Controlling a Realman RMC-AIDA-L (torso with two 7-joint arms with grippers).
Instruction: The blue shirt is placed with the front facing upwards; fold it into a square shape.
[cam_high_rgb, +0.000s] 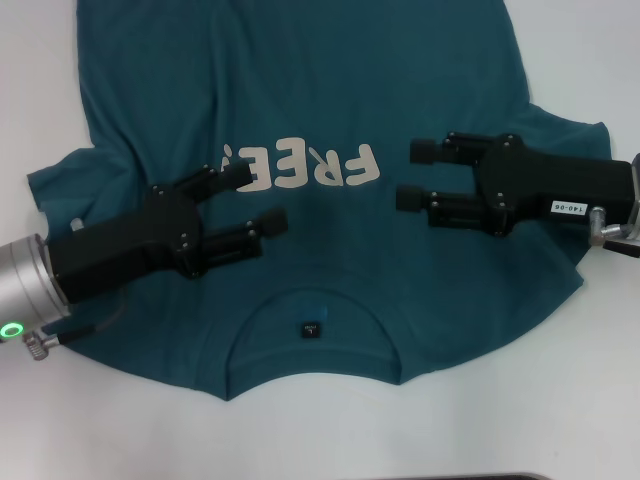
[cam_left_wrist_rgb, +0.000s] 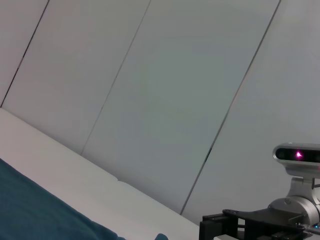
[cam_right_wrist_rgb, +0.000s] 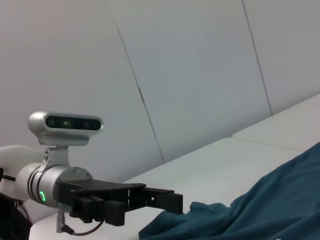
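1. The blue shirt (cam_high_rgb: 330, 110) lies spread flat on the white table (cam_high_rgb: 560, 420), front side up, filling most of the head view.
2. Its long axis runs from near to far. The collar (cam_high_rgb: 312, 325) with its small dark neck label (cam_high_rgb: 311, 328) sits at the near end, toward the robot, and the body stretches away past the far edge of the view, so the hem cannot be seen.
3. The cream "FREE!" lettering (cam_high_rgb: 300, 168) reads upside down from the robot's side, across the chest between the two grippers.
4. One short sleeve reaches out toward the robot's left, its edge near the left arm; the other spreads toward the right, under the right arm.
5. The left gripper (cam_high_rgb: 252, 198) hangs over the chest on the left side, its fingers pointing toward the middle of the shirt and slightly away from the robot. The fingers are spread apart with nothing between them; one fingertip overlaps the exclamation mark of the lettering.
6. The right gripper (cam_high_rgb: 416, 174) hangs over the chest on the right side, pointing toward the left gripper. Its two fingers are likewise spread and grasp nothing.
7. The right wrist view shows the left gripper (cam_right_wrist_rgb: 150, 197) above rumpled teal cloth (cam_right_wrist_rgb: 260, 210), with the pale table and wall panels behind.
8. The left wrist view shows a strip of the shirt (cam_left_wrist_rgb: 35, 210) on the table and part of the right arm's wrist (cam_left_wrist_rgb: 280, 215).
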